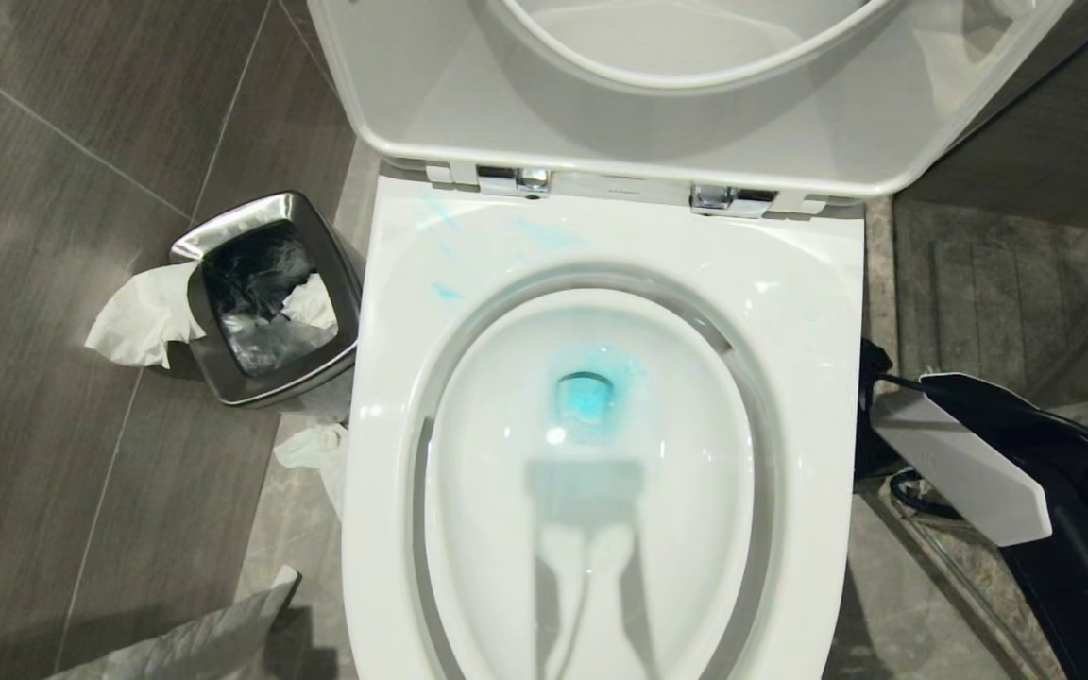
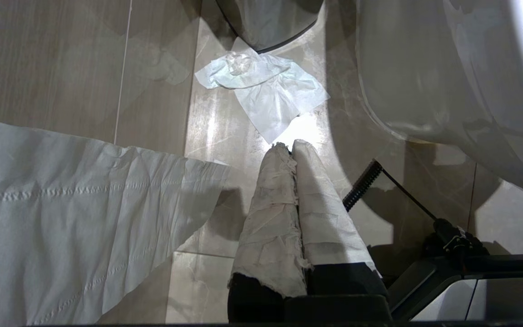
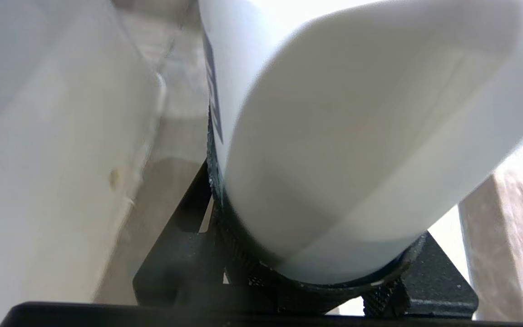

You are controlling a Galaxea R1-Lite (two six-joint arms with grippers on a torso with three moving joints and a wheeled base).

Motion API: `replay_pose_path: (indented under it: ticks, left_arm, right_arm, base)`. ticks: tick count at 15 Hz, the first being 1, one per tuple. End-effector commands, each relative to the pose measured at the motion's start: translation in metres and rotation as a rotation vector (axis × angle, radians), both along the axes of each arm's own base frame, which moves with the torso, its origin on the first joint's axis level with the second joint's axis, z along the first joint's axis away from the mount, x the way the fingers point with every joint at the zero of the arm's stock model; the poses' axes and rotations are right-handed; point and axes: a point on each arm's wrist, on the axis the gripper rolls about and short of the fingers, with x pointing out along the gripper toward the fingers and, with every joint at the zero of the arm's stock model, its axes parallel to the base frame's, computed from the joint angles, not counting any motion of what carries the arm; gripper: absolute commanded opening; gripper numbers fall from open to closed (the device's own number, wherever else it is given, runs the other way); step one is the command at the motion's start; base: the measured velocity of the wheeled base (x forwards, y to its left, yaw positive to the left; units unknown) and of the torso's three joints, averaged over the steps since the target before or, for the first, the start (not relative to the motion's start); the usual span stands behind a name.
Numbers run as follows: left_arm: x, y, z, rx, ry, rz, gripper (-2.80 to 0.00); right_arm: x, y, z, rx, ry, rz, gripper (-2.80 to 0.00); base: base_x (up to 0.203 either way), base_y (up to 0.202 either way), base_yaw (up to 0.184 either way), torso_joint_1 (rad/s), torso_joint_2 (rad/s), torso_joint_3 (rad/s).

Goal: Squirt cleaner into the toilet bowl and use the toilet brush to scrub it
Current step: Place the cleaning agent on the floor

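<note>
Blue cleaner already pooled in the glossy white ceramic toilet bowl (image 1: 601, 453), so the squirting looked done and the scrubbing remained. The right gripper (image 3: 316, 254) had its fingers clamped on the white plastic cleaner bottle (image 3: 357, 150) beside the bowl, while the left gripper (image 2: 291, 150), fingers together, hung parked over the floor; no brush was in sight.

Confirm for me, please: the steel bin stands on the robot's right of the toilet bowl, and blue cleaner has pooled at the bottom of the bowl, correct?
Not quite. The steel bin stands on the robot's left of the toilet bowl, not its right, as the head view shows. The rest holds: blue cleaner has pooled at the bottom of the bowl.
</note>
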Motion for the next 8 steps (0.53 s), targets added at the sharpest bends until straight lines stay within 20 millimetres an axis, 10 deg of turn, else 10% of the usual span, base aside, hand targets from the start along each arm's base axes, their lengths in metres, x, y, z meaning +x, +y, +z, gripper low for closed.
replay_pose_path:
  ticks: [1, 8]
  left_arm:
    - [0.0001, 0.0000, 0.0000, -0.001, 0.002, 0.000, -2.80]
    - [0.0001, 0.0000, 0.0000, -0.001, 0.002, 0.000, -2.80]
  right_arm:
    - [0.0016, 0.0029, -0.0072, -0.003, 0.000, 0.002, -2.80]
    - [0.0027, 0.0022, -0.0125, -0.004, 0.008, 0.002, -2.80]
  base:
    - [0.000, 0.000, 0.000, 0.000, 0.00, 0.000]
    - [0.000, 0.000, 0.000, 0.000, 0.00, 0.000]
